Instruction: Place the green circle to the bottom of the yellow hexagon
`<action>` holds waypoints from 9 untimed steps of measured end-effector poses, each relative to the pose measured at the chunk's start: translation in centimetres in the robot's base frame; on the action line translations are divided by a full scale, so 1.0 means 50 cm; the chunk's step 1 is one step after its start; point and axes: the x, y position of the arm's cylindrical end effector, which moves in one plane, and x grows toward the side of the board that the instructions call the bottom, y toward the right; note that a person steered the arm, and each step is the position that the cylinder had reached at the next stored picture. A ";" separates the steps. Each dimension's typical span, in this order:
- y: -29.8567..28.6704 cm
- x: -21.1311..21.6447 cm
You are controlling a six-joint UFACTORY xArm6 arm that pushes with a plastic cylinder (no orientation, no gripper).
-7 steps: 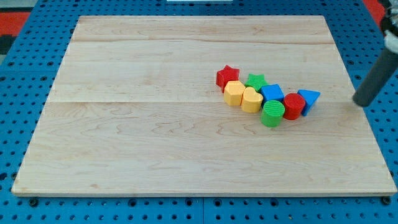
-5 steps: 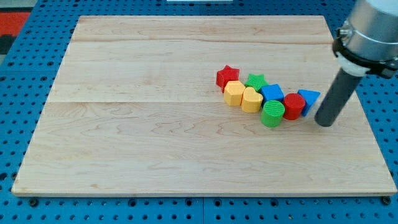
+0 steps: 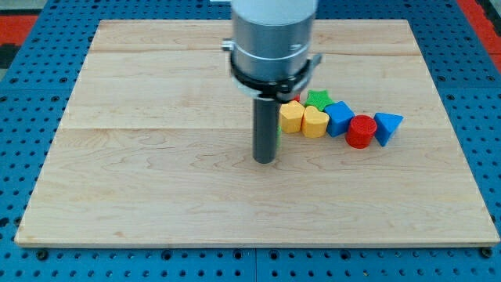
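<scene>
My tip rests on the board below and left of the block cluster. The green circle is almost wholly hidden behind the rod; only a thin green edge shows on the rod's right side. That edge lies just below and left of the yellow hexagon. A yellow heart-like block touches the hexagon's right side.
A green star sits above the yellow blocks. A blue block, a red cylinder and a blue triangle run off to the right. The red star is hidden behind the arm. The wooden board lies on a blue pegboard.
The rod swept from the right of the cluster to its lower left. The green circle moved left with it, from below the blue block to below-left of the yellow hexagon. The red cylinder shifted slightly.
</scene>
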 end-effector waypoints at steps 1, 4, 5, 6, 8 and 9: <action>-0.088 0.015; 0.028 -0.043; 0.076 -0.043; 0.076 -0.042; 0.138 0.018; 0.360 0.028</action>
